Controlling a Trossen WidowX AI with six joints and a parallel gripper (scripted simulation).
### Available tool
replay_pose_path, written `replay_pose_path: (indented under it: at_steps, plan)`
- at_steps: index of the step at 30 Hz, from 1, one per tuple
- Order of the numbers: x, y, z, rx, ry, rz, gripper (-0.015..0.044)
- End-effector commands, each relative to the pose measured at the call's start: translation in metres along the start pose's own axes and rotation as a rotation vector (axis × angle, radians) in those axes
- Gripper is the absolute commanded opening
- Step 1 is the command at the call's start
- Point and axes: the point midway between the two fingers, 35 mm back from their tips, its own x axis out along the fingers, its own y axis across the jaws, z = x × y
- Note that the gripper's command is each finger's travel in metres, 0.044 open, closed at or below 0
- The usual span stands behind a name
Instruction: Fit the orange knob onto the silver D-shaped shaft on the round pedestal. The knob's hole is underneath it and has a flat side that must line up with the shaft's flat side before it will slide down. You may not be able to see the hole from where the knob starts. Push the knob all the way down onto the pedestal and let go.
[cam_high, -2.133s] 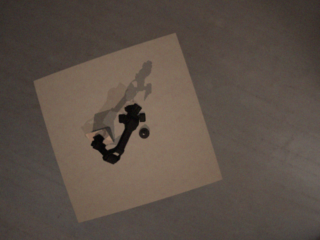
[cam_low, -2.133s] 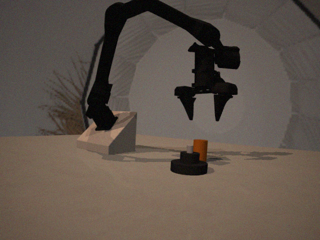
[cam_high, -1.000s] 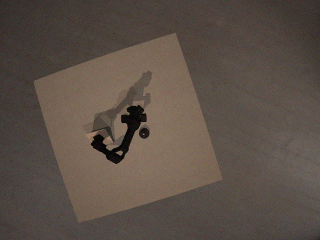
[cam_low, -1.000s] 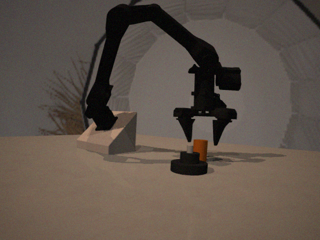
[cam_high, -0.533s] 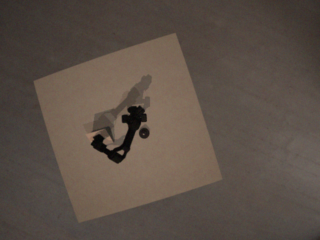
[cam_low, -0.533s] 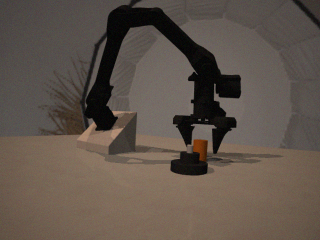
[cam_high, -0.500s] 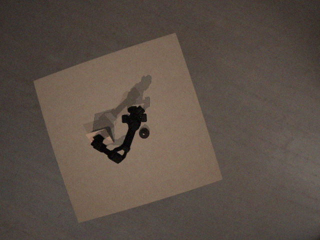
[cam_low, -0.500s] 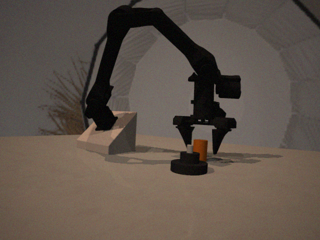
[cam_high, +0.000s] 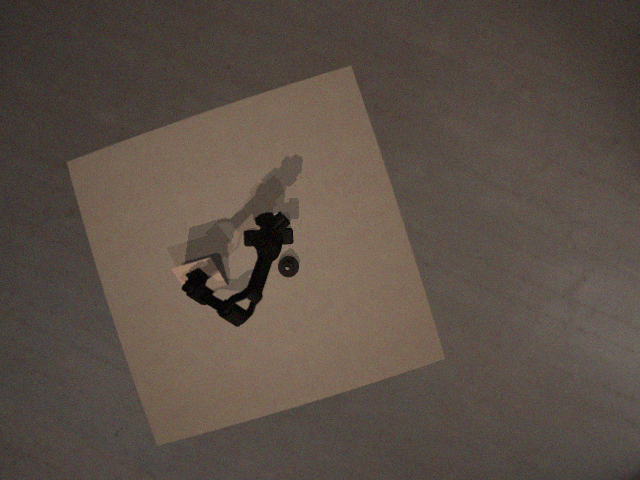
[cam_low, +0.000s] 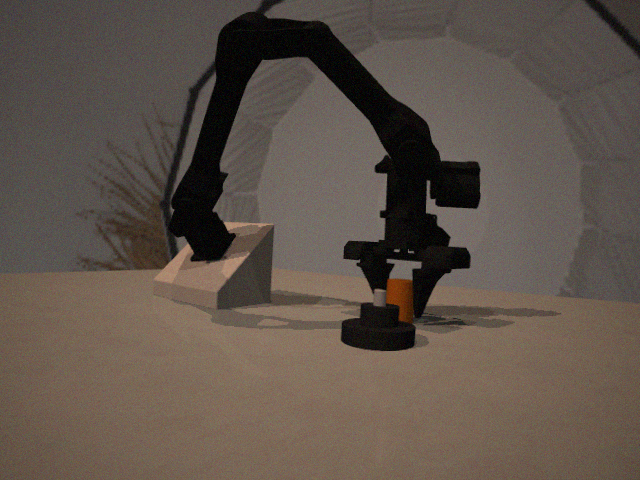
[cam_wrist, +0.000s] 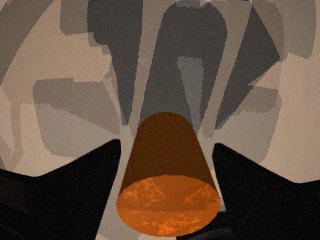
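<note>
The orange knob (cam_low: 400, 291) (cam_wrist: 167, 207) stands upright on the table, just behind the pedestal in the exterior view. In the top view it is hidden under the arm. My gripper (cam_low: 400, 310) (cam_wrist: 167, 148) points down with its fingers low on either side of the knob. It is open, with narrow gaps beside the knob in the wrist view. The left fingertip is hidden behind the pedestal in the exterior view. The dark round pedestal (cam_high: 295, 270) (cam_low: 377, 335) carries the short silver shaft (cam_low: 379, 297), which is bare. The knob's hole and the shaft's flat side do not show.
The arm's base sits on a pale wedge-shaped block (cam_high: 180, 270) (cam_low: 249, 281), left of the pedestal in the top and exterior views. The pale square table top (cam_high: 336, 330) (cam_low: 258, 413) bears the arm's shadows. The pedestal stands close beside the gripper.
</note>
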Motion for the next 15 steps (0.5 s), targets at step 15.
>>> replay_pose_path:
  at_steps: [15]
  plan:
    - [-0.025, -0.005, 0.007, 0.044, -0.034, -0.021, 0.0000]
